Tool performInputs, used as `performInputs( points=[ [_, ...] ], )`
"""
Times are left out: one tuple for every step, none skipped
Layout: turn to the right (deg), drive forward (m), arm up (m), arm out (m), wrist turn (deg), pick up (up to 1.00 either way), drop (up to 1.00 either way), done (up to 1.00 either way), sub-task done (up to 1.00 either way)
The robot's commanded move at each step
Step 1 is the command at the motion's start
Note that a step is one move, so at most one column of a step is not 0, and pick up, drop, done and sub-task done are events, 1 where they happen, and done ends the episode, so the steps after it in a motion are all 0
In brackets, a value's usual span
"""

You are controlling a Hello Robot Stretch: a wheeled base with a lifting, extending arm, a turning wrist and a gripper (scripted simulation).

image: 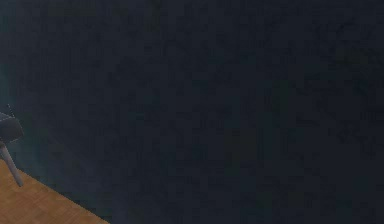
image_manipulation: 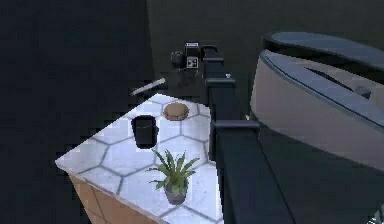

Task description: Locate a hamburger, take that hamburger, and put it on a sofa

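A round, flat, tan bun-shaped thing (image_manipulation: 177, 110), seemingly the hamburger, lies near the far side of a small table with a pale hexagon-tiled top (image_manipulation: 108, 156). The dark arm bar (image_manipulation: 232, 150) rises past the table's right edge. At its far end are the white marker squares and the gripper (image_manipulation: 178, 57), up beyond the bun against a dark wall. Its far end blends into the dark, so I cannot tell whether it holds anything. A large grey-blue upholstered seat (image_manipulation: 320, 95), perhaps the sofa, stands at the arm side view's right.
On the table stand a black mug (image_manipulation: 145, 130) and a small potted plant (image_manipulation: 175, 176); a thin pale stick (image_manipulation: 150, 87) lies at its far edge. In the forward view a dark navy surface (image: 220, 100) is close ahead, with wooden floor (image: 40, 205) bottom left.
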Motion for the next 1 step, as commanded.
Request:
performInputs(
  points=[
    [0.0,0.00,0.00,0.00,36.0,0.00,0.00,0.00,0.00]
  ],
)
